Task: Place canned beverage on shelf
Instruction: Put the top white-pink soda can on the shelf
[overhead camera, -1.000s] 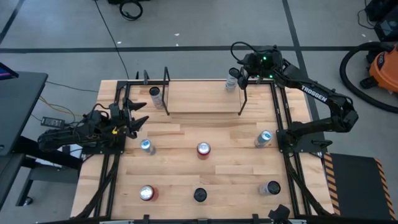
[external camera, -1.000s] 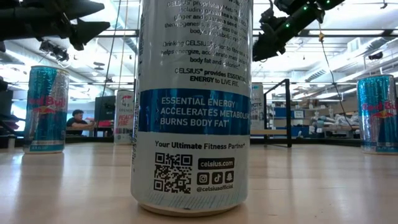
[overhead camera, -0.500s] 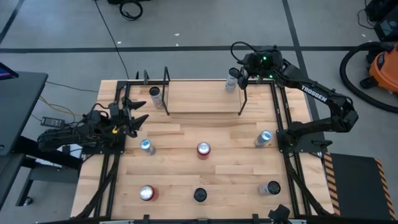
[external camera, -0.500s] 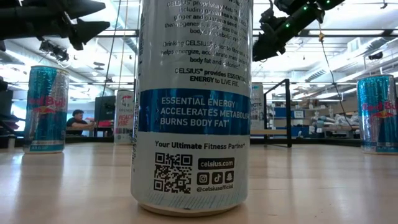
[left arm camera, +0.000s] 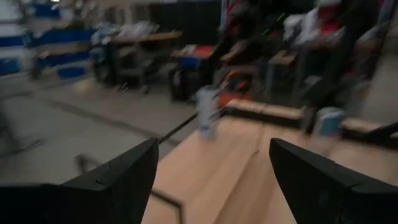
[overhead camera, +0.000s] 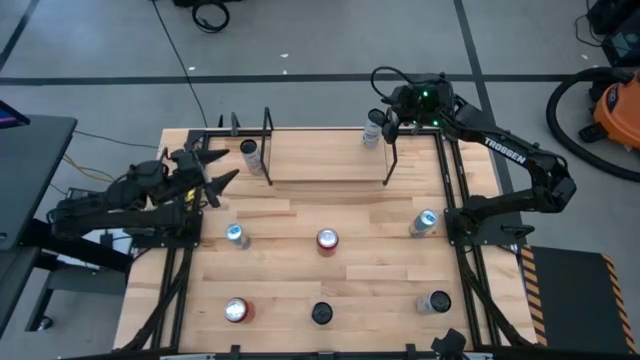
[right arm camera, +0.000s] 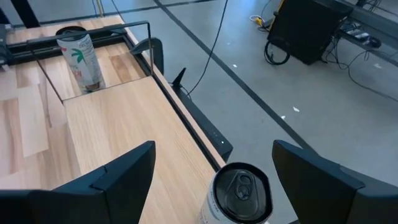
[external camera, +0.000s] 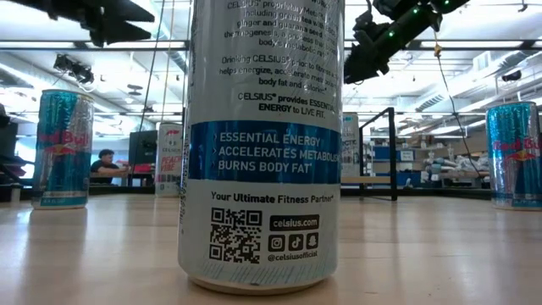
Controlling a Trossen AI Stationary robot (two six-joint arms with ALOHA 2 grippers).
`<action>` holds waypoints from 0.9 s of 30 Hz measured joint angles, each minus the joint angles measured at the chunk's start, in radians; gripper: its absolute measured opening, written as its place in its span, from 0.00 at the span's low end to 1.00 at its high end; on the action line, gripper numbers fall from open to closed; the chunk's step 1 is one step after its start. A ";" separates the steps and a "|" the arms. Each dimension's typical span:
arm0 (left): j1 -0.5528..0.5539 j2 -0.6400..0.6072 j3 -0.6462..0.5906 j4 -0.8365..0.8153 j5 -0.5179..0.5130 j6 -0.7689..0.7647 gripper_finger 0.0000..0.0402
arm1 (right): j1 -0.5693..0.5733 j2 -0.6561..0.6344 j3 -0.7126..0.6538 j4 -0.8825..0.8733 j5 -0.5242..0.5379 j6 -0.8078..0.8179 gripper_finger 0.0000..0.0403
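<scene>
A silver can (overhead camera: 372, 128) stands upright at the far right corner of the light-wood shelf (overhead camera: 325, 155). My right gripper (overhead camera: 384, 120) is open above it. In the right wrist view (right arm camera: 214, 149) the fingers stand on either side of the can's top (right arm camera: 239, 190), with gaps showing on both sides. A second can (overhead camera: 249, 155), also in the right wrist view (right arm camera: 78, 56), stands at the shelf's left end. My left gripper (overhead camera: 228, 166) is open and empty, in the air at the table's left side, pointing toward the shelf.
Several more cans stand on the table: blue-silver ones (overhead camera: 235, 235) (overhead camera: 424, 222), a red one (overhead camera: 327, 240), and three near the front edge (overhead camera: 236, 310) (overhead camera: 321, 313) (overhead camera: 435, 301). A tall Celsius can (external camera: 262, 144) fills the low view. Thin black rods (overhead camera: 268, 120) (overhead camera: 390, 160) rise at the shelf's corners.
My left gripper has risen and gone toward the table's far edge, staying open and empty. My right gripper and the cans have kept still.
</scene>
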 joint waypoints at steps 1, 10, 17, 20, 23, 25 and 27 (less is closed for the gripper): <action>0.013 0.027 0.025 -0.026 -0.014 0.000 0.79 | 0.000 0.000 0.000 0.000 0.000 0.006 0.83; 0.148 0.274 0.208 -0.114 -0.031 0.076 0.79 | 0.002 0.000 0.000 0.000 0.000 0.028 0.83; 0.210 0.418 0.365 -0.206 0.104 0.064 0.79 | 0.010 0.000 0.000 -0.022 0.000 0.053 0.83; 0.212 0.458 0.413 -0.205 0.110 0.082 0.79 | 0.011 0.000 0.000 -0.026 0.000 0.053 0.83; 0.212 0.478 0.441 -0.205 0.110 0.136 0.79 | 0.011 0.000 0.000 -0.030 0.000 0.053 0.83; 0.212 0.486 0.452 -0.205 0.111 0.175 0.79 | 0.011 0.000 0.000 -0.030 0.000 0.053 0.83; 0.212 0.489 0.459 -0.204 0.112 0.182 0.79 | 0.011 0.000 0.000 -0.031 0.000 0.053 0.83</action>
